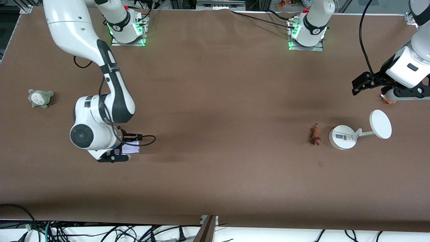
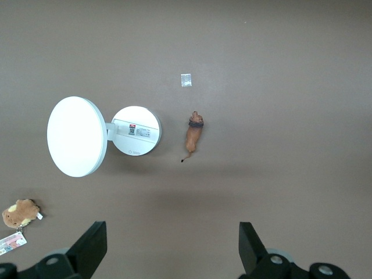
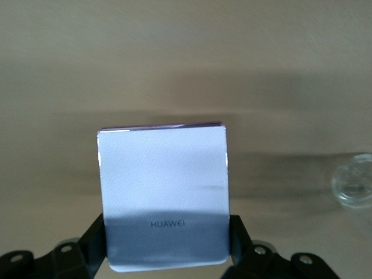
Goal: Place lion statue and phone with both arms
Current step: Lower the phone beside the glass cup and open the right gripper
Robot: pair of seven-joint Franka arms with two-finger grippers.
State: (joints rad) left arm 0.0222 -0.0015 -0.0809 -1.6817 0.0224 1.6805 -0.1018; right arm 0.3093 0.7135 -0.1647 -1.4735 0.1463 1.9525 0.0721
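The lion statue [image 1: 315, 134] lies on the brown table beside the white stand, toward the left arm's end; it also shows in the left wrist view [image 2: 194, 132]. My left gripper [image 1: 410, 94] is open and empty, up in the air over the table's edge zone above the brown plush; its fingers [image 2: 90, 247] stand wide apart. My right gripper [image 1: 112, 157] is shut on the phone [image 1: 131, 148], a pale lavender-white rectangle, held low over the table toward the right arm's end. In the right wrist view the phone [image 3: 163, 192] sits between the fingers [image 3: 93, 241].
A white round-based stand [image 1: 342, 137] with a disc [image 1: 380, 124] stands beside the lion. A brown plush with a card tag [image 2: 20, 212] lies partly under the left gripper. A grey-green plush [image 1: 40, 98] lies at the right arm's end. A small pale mark [image 1: 320, 163] is on the table.
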